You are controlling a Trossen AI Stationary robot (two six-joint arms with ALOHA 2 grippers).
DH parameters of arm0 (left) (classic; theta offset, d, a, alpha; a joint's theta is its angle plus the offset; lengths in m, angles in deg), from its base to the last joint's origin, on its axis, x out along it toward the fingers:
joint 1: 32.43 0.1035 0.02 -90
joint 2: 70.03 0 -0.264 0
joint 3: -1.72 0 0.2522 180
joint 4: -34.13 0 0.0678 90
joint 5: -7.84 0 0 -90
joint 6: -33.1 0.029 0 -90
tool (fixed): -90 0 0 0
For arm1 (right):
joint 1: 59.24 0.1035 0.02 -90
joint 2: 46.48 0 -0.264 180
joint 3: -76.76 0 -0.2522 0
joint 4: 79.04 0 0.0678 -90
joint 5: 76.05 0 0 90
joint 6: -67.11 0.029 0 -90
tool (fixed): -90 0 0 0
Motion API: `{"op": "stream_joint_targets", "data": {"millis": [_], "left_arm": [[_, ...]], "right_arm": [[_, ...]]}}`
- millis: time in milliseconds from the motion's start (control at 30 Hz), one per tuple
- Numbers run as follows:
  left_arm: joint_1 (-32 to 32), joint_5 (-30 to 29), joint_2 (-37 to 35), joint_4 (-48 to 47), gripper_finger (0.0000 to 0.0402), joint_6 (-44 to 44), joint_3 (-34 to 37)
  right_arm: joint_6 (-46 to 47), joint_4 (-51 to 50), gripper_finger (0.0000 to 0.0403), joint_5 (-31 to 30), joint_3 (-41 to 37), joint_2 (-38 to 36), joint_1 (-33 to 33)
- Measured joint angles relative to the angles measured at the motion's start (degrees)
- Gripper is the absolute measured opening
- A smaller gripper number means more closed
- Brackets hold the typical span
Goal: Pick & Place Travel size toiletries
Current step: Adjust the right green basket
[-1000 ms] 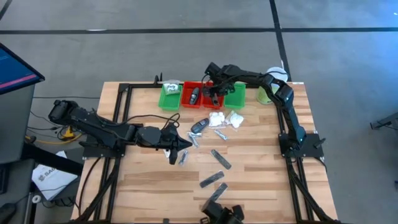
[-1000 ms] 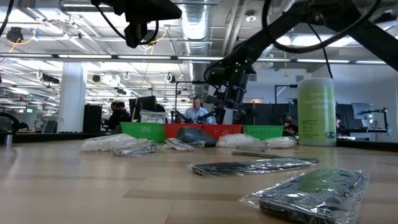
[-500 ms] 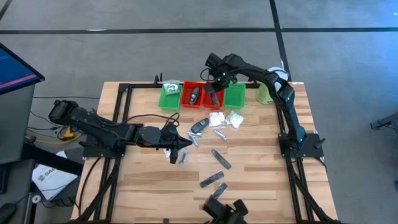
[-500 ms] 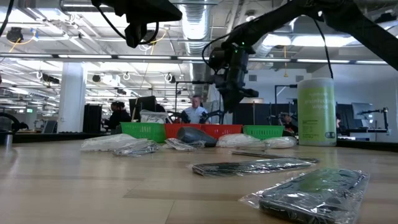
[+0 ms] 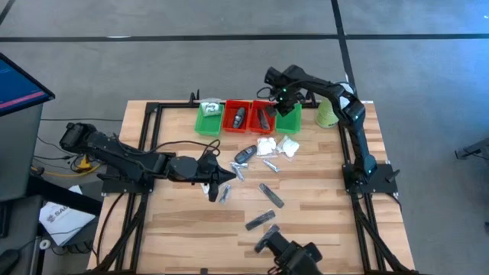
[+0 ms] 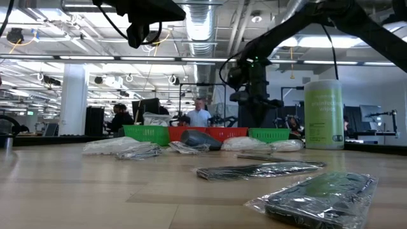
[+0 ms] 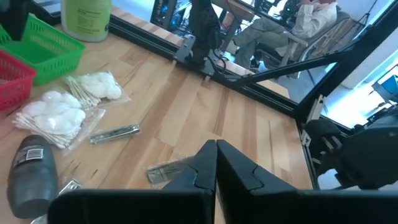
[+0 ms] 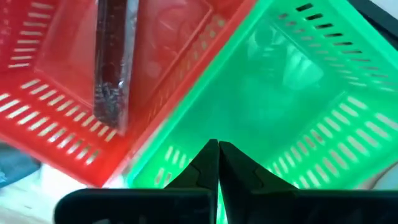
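High view: travel-size toiletries lie loose mid-counter. White soft packets (image 5: 276, 145) sit just in front of the row of trays, a black oval piece (image 5: 244, 155) beside them, small silvery tubes (image 5: 270, 164) next, and dark grey flat bars (image 5: 271, 195) nearer the front edge. One dark wrapped bar (image 8: 112, 59) rests inside a red slotted plastic tray (image 8: 37, 109). Right claw (image 5: 285, 97) hangs over the adjoining green slotted plastic tray (image 8: 292, 112), fingers pressed together, holding nothing. Left claw (image 5: 226, 180) is high over the wooden counter (image 5: 321, 214) beside the tubes, fingers closed and empty.
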Motion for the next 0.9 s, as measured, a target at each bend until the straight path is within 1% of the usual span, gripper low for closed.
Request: {"op": "stream_joint_targets", "data": {"millis": [200,300,367,733,900], "left_arm": [[0.02,-0.96,0.00,-0.17,0.0002,-0.31,0.00],[0.00,-1.66,0.00,-0.24,0.0002,-0.44,0.00],[0.02,-1.86,0.00,-0.28,0.0002,-0.46,0.00],[0.28,-3.45,0.00,-0.42,0.0002,-1.56,0.00],[0.28,-3.80,0.00,-0.42,0.0002,-2.03,0.00]], "right_arm": [[1.73,4.88,0.0000,-0.09,-5.41,-0.05,-0.86],[1.85,6.50,0.0000,-2.93,-6.95,-0.05,-0.86],[1.86,7.09,0.0000,-3.66,-7.56,-0.05,-0.83],[2.45,13.50,0.0000,-3.04,-14.18,-0.24,-1.46],[2.31,14.41,0.0000,-3.00,-14.45,-0.31,-1.40]]}}
